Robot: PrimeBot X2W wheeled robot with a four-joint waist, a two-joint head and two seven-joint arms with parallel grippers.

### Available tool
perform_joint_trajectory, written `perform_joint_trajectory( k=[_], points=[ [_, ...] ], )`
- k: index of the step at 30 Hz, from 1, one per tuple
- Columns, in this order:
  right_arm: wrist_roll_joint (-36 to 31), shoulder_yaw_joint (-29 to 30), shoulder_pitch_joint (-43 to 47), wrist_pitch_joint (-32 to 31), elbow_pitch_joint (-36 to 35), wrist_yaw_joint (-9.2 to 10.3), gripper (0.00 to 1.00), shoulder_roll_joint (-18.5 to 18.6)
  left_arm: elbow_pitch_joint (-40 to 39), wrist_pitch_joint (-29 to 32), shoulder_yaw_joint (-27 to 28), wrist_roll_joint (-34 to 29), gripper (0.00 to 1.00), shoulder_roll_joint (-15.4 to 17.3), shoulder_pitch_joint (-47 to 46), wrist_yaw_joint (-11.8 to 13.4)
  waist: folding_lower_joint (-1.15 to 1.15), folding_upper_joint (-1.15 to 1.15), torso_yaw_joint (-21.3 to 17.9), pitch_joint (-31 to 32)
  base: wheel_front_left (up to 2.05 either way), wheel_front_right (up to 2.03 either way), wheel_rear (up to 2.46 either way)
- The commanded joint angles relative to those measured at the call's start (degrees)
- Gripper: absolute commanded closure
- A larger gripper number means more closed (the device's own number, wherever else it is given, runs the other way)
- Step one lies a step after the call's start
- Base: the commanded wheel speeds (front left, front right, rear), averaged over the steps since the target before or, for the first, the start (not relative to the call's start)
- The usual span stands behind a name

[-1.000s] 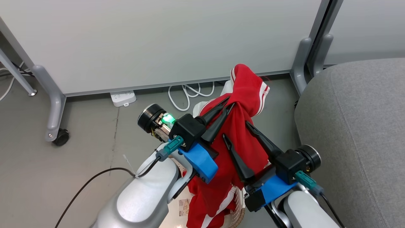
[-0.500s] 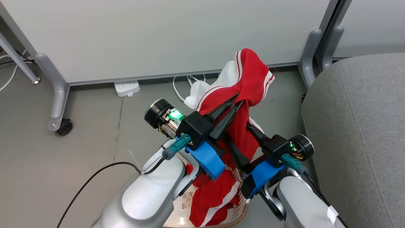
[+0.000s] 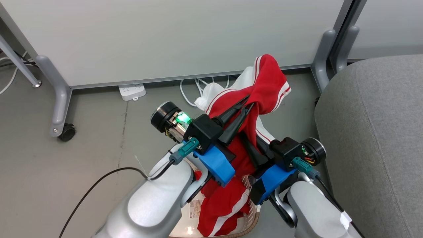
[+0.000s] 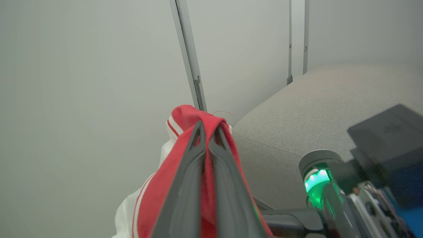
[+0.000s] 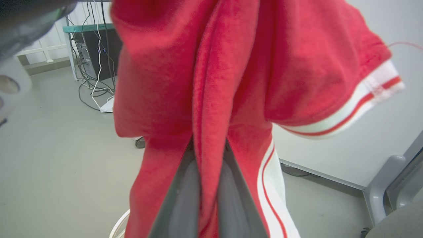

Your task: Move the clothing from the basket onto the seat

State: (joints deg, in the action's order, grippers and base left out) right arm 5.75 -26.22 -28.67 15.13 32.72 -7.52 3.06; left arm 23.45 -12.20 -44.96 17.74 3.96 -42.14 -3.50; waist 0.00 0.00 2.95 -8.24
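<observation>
The right tool (image 5: 210,148) was open a second ago. Now it squeezes the red clothing (image 3: 269,82), whose top past the tool swung nearer the seat (image 3: 370,132).

A pale grey-white flat partition panel (image 3: 185,36) stands along the far side on curved grey metal feet (image 3: 59,99). The left foot ends in a black castor (image 3: 67,131), and a second such panel (image 3: 390,26) adjoins at the far right. The smooth matt grey floor (image 3: 59,172) is evenly lit, with a white power strip (image 3: 132,92) and a looped white cable (image 3: 188,96) at the panel's foot. In the right wrist view a dark computer tower (image 5: 99,53) sits under a teal-edged desk (image 5: 89,28) among trailing cables.
</observation>
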Motion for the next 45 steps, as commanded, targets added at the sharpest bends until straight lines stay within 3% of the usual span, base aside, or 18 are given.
perform_joint_trajectory(
  k=[1, 17, 18, 19, 34, 45],
  points=[
    [0.47, -0.04, -0.56, 0.04, 0.2, 0.06, 1.0, -0.26, 0.06, -0.35, -0.1, 0.35, 1.0, 0.01, -0.71, 0.28, 0.0, 0.0, -0.02, 0.01, 0.0, 0.0, 0.0],
    [1.27, -0.6, -0.5, 0.04, -0.14, 0.06, 1.0, -0.28, 0.52, -0.72, -0.65, 0.93, 1.0, 0.37, -1.25, 0.7, 0.0, 0.0, -0.07, -0.19, 0.0, 0.0, 0.0],
    [1.28, -0.63, -0.57, 0.04, -0.17, 0.06, 1.0, -0.28, 0.41, -0.8, -0.54, 0.94, 0.89, 0.36, -1.31, 0.87, 0.0, 0.0, -0.08, -0.25, 0.0, 0.0, 0.0],
    [1.31, -0.66, -0.64, 0.04, -0.2, 0.06, 1.0, -0.28, 0.31, -0.87, -0.52, 0.91, 0.01, 0.35, -1.37, 0.99, 0.0, 0.0, -0.1, -0.3, 0.0, 0.0, 0.0],
    [1.81, -0.38, -0.78, 0.04, -0.42, 0.07, 1.0, -0.27, 0.78, -1.25, -1.26, 1.11, 0.0, 0.82, -1.49, 1.55, 0.0, 0.0, -0.79, -0.49, 0.0, 0.0, 0.0],
    [1.38, 2.72, -0.42, 0.05, -1.81, 0.06, 1.0, -0.15, 0.26, -0.74, -1.73, 1.3, 0.0, 1.81, -1.89, 1.77, 0.0, 0.0, -5.58, -2.21, 0.0, 0.0, 0.0]
  ],
)
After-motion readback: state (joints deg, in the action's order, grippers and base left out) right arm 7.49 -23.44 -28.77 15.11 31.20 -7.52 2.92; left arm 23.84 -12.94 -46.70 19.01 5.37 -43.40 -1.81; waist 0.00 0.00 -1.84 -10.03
